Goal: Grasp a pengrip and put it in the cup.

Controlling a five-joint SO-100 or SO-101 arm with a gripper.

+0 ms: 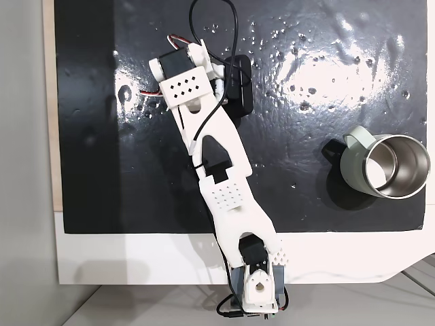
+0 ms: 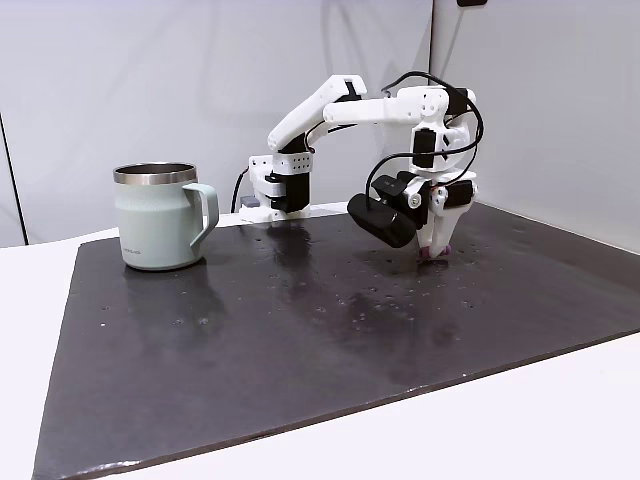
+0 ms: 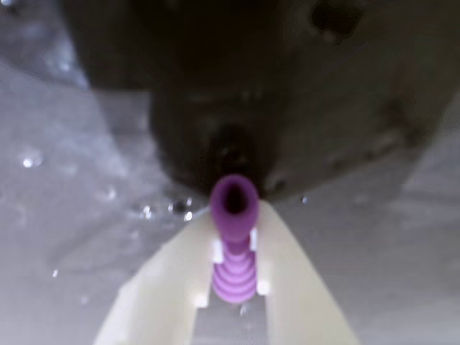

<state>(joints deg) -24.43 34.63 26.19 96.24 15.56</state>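
You see the purple ribbed pengrip (image 3: 233, 244) pinched between the jaws, open end toward the wrist camera; the sage-green cup (image 2: 160, 217) stands upright well apart.

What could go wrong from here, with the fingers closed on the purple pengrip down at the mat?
The pengrip sits pinched between the cream fingers with its open end poking past them, so the hold looks narrow; being ribbed and rubbery, it might squirt out on lifting. The cup stands far across the black mat from the gripper, so a long carry could shake it loose. The cup's mouth is a small target.
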